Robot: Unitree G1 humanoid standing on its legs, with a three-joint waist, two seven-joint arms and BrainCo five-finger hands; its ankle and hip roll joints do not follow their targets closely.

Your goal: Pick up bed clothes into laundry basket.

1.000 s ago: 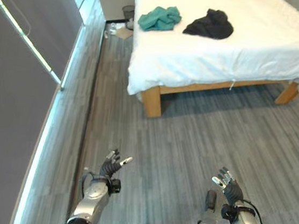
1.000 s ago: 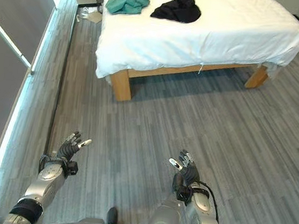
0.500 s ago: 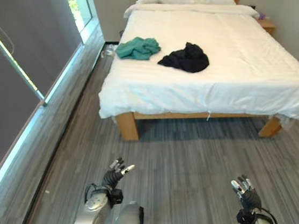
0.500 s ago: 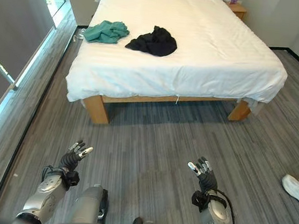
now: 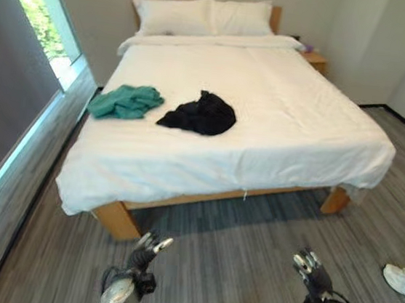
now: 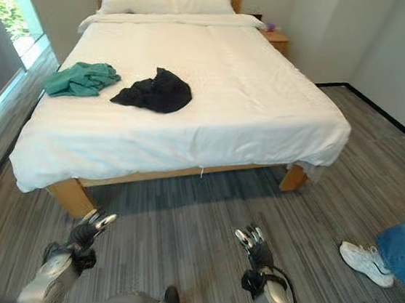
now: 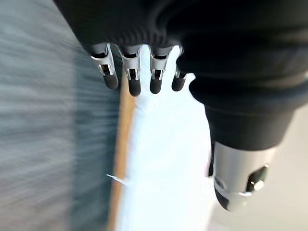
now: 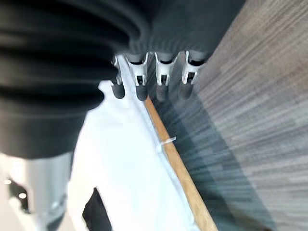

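On the bed [image 5: 279, 124], under a white cover on a wooden frame, two garments are lying: a green garment [image 5: 125, 102] toward the window side, and a black garment [image 5: 201, 114] just beside it nearer the middle, the two apart and not touching; both are resting toward the near edge of the bed; two pillows [image 5: 202, 16] are sitting at the headboard end; a nightstand [image 5: 314, 59] is standing beside the far corner of the bed; a window [image 5: 39, 12] is running along the robot's left; grey plank floor [image 5: 250, 245] is lying between the bed and the robot. Left hand [image 5: 145, 251] is hovering high over the floor, short of the bed's near edge, fingers [image 7: 130, 77] standing loosely straight and apart, holding nothing; right hand [image 5: 312, 272] is hovering at a like height over the floor, fingers [image 8: 163, 79] likewise relaxed and spread, holding nothing; both hands are well apart from the garments. A person's white shoe [image 6: 365, 261] and a blue trouser leg [image 6: 404, 247] are showing on the floor at the robot's right.
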